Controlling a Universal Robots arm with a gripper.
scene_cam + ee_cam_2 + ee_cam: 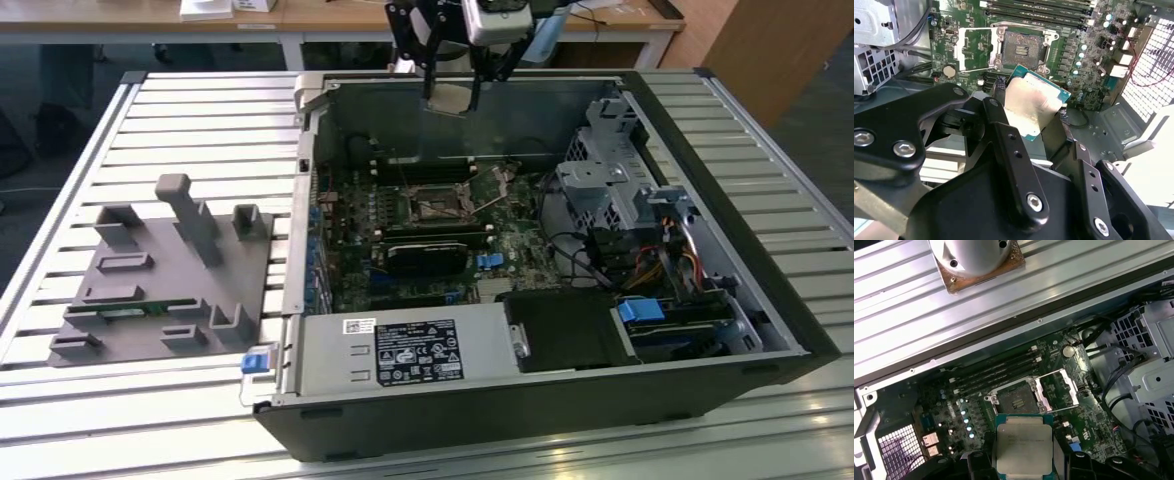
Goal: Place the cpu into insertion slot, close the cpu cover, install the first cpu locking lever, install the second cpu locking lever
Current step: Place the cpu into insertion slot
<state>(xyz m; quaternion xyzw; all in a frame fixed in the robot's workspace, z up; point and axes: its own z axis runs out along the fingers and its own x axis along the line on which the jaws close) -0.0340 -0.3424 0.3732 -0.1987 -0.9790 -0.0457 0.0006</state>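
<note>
Your claw (pixel 1031 122) had the cpu (pixel 1032 102) pinched between its two black fingers (pixel 1000 120), gripping opposite edges, with the dull silver top facing both wrist cameras. In the first wrist view the cpu (pixel 1024 447) sat between the fingertips of the claw (pixel 1026 461), with its teal edge showing around the metal top.

The chip hung apart from the insertion slot (pixel 1016 402), touching neither it nor the board. The slot's dark centre lay uncovered, and the cpu cover (pixel 1040 390) stood swung open just beside it, with green board showing through its window. In the exterior view you held the claw (pixel 451 100) high over the far wall of the computer case (pixel 534 425), well above the insertion slot (pixel 434 207).

The case lay open on the slatted tabletop (pixel 200 110). Inside it sat the green circuit board (pixel 354 215), with the long memory slots (pixel 999 367) just on the far side of the socket. A silver box with a black label (pixel 400 350) filled the near corner at the exterior view's left, and a metal drive cage (pixel 601 190) with loose cables stood at the exterior view's right.

Outside the case, to the exterior view's left, a grey fixture tray (pixel 140 270) rested on the tabletop with a small green strip (pixel 127 312) lying in one of its recesses.
</note>
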